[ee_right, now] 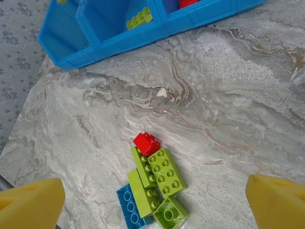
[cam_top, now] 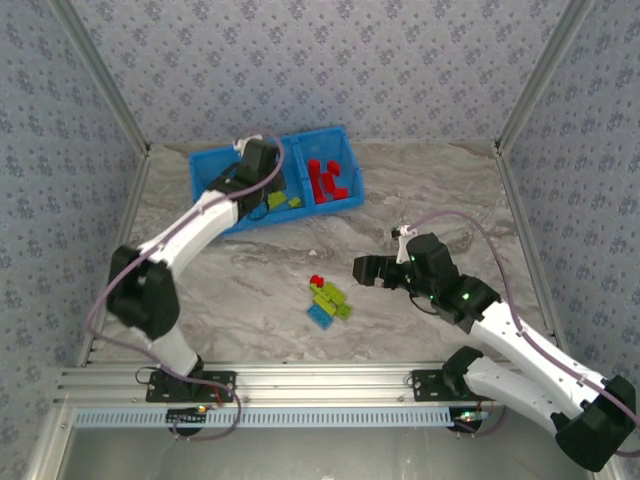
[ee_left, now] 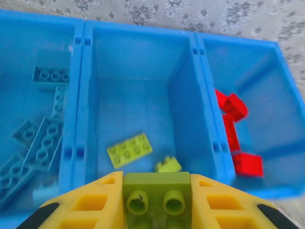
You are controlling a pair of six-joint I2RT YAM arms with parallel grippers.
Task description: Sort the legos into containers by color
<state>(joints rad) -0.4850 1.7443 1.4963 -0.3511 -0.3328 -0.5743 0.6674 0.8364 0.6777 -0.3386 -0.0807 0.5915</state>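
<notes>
Over mid compartment [ee_left: 133, 95], your L pincer [ee_left: 156, 205] pinches lime lego [ee_left: 156, 185]; R pincer [cam_top: 362, 271] spread wide near loose legos [ee_right: 159, 174] on table [ee_right: 228, 109].

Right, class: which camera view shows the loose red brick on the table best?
Right wrist: the red brick is close, studs visible, against the green bricks. Top external gives a tiny red speck. Left wrist faces the tray.
</notes>
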